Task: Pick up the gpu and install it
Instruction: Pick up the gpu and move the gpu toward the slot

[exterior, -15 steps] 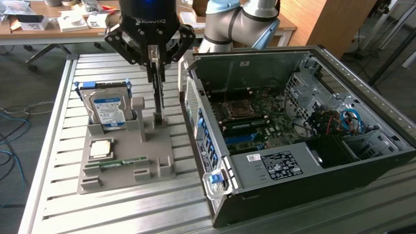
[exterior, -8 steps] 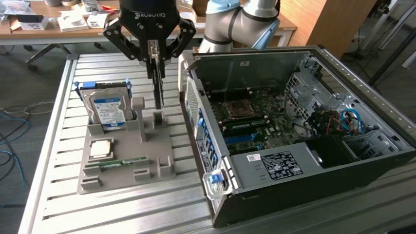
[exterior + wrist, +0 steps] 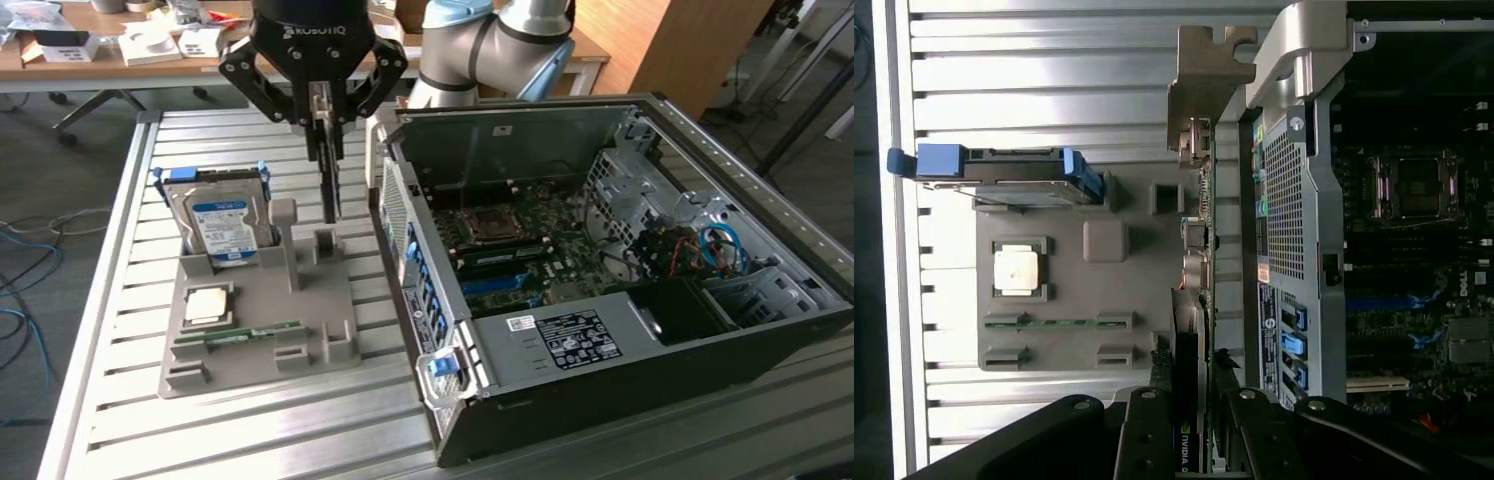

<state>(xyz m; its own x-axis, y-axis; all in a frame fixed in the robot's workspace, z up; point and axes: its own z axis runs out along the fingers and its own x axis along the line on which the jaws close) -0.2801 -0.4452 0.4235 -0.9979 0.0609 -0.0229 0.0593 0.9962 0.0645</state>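
On the slatted worktop (image 3: 107, 400), the pick-up looks done: the gpu (image 3: 330, 180) hangs edge-on in your pincer (image 3: 320, 115), upper centre-left of the exterior view.
Your pincer is closed narrow on the card's top edge. The card's lower end sits just over the grey fixture tray (image 3: 314, 330); whether it touches a post cannot be told. The open computer case (image 3: 441, 290) stands just beside, toward the exterior view's right. Installing, by my judgement, calls for clearing the case wall with the card upright and lining up its tan bracket (image 3: 1204, 80).
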